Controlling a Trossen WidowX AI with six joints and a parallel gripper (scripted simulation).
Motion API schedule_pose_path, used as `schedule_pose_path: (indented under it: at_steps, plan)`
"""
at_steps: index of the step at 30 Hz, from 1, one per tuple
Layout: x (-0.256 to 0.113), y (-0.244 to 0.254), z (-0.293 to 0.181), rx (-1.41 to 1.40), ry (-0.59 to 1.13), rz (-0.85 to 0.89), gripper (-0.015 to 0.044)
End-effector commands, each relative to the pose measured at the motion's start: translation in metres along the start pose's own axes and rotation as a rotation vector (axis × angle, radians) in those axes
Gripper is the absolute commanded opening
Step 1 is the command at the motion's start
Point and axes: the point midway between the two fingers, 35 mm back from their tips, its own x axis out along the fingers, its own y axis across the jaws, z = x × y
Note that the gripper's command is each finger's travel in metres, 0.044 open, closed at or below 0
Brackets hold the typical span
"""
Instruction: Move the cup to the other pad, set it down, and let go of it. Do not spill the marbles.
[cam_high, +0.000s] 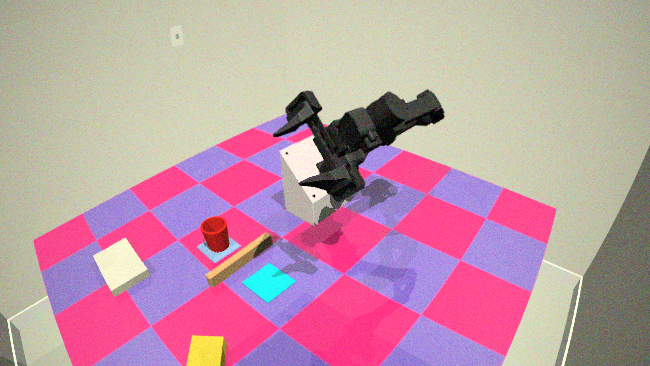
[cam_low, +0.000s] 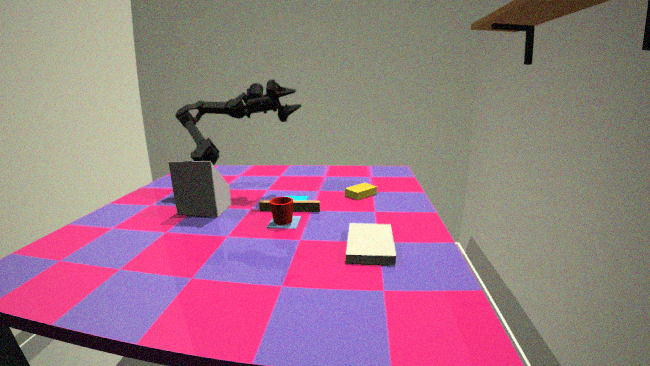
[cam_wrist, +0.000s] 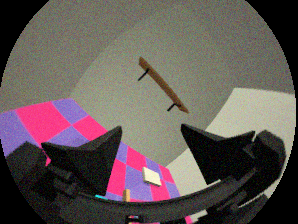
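The red cup (cam_high: 215, 235) (cam_low: 282, 212) stands upright on the light blue pad (cam_high: 215, 257) (cam_low: 275, 225). The marbles inside it cannot be made out. The cyan pad (cam_high: 268, 283) (cam_low: 300, 198) lies bare on the other side of a low wooden bar; its edge also shows in the wrist view (cam_wrist: 100, 197). My gripper (cam_high: 287, 159) (cam_low: 298, 98) (cam_wrist: 152, 128) is wide open and empty, high above the table and well away from the cup. The cup does not show in the wrist view.
The wooden bar (cam_high: 240, 259) (cam_low: 306, 206) (cam_wrist: 126, 195) lies between the two pads. A cream block (cam_high: 121, 265) (cam_low: 370, 242) (cam_wrist: 151, 176) lies beyond the cup's pad. A yellow block (cam_high: 206, 351) (cam_low: 361, 190) lies past the cyan pad. A brown shelf (cam_low: 540, 15) (cam_wrist: 162, 84) is on the wall.
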Motion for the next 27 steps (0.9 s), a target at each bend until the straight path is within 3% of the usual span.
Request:
schedule_pose_path:
  at_steps: [1, 5, 10, 19, 27]
  plan:
    - [0.001, 0.000, -0.001, -0.004, 0.006, 0.001, 0.0374]
    - [0.019, -0.004, -0.032, -0.104, 0.145, 0.021, 0.0269]
    - [0.048, -0.020, -0.112, -0.295, 0.475, 0.127, 0.0148]
    - [0.048, -0.037, -0.243, -0.487, 0.934, 0.547, 0.0148]
    - [0.012, -0.043, -0.330, -0.411, 1.092, 1.024, 0.0148]
